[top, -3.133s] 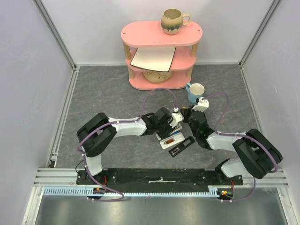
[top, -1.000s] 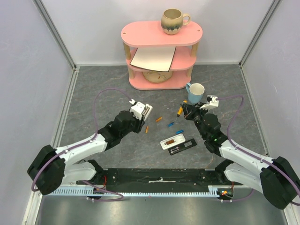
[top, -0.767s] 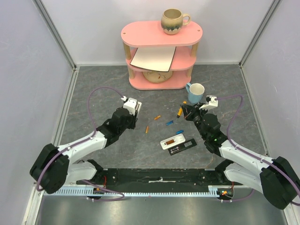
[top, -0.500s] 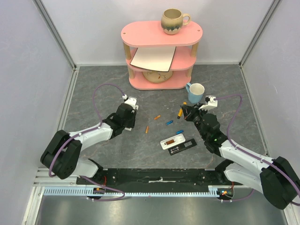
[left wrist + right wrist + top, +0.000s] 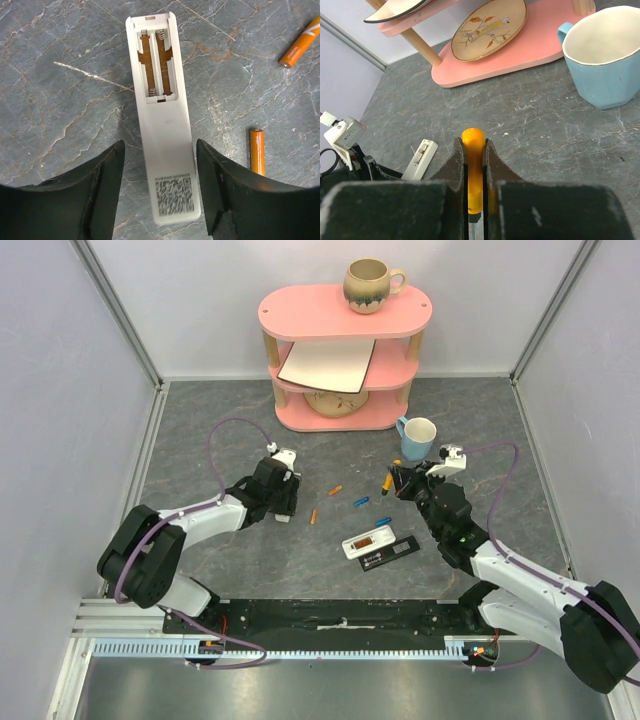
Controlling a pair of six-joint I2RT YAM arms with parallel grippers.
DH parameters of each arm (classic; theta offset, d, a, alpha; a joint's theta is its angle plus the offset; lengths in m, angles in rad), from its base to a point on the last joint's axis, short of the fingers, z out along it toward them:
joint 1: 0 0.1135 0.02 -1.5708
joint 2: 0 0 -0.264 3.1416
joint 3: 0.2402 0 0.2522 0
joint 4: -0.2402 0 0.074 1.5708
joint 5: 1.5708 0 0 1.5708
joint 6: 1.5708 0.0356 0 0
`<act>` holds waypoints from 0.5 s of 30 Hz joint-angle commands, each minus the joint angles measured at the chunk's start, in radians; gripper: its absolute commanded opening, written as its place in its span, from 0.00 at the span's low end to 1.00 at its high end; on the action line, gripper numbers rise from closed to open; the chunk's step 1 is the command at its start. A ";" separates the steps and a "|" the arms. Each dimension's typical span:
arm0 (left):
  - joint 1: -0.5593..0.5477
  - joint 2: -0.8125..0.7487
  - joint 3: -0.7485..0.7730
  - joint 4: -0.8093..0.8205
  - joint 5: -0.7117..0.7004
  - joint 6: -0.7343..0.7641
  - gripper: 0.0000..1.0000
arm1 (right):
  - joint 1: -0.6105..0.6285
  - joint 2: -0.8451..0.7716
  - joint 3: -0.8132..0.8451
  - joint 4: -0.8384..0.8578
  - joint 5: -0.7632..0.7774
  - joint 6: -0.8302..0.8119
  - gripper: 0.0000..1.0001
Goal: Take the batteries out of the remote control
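Observation:
A white remote (image 5: 162,125) lies back-up on the grey table, its battery compartment open and empty. My left gripper (image 5: 160,145) is open and straddles its near end without touching it; in the top view the left gripper (image 5: 283,502) hides this remote. Two orange batteries (image 5: 314,515) (image 5: 337,490) and two blue batteries (image 5: 361,503) (image 5: 382,521) lie loose mid-table. One orange battery (image 5: 257,150) lies just right of the remote. My right gripper (image 5: 392,480) is shut on an orange-handled screwdriver (image 5: 474,165), held above the table.
A second white remote (image 5: 368,540) with an open orange-brown compartment and a black cover (image 5: 392,553) lie near the front. A blue mug (image 5: 417,437) stands by the pink shelf (image 5: 343,360), which holds a plate, a tray and a brown mug (image 5: 370,285).
The left arm has drawn back from the middle to the left and come down, its jaws now open over the white remote. The right arm has risen, still holding the screwdriver.

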 commanded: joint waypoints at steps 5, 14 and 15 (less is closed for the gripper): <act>0.004 -0.052 0.010 0.042 0.032 -0.012 0.75 | -0.002 -0.049 0.038 -0.031 0.041 -0.031 0.00; -0.066 -0.286 -0.095 0.168 0.253 0.049 0.79 | 0.000 -0.141 0.044 -0.149 0.010 -0.025 0.00; -0.115 -0.290 -0.087 0.158 0.274 0.046 0.79 | 0.000 -0.158 0.044 -0.198 0.007 -0.017 0.00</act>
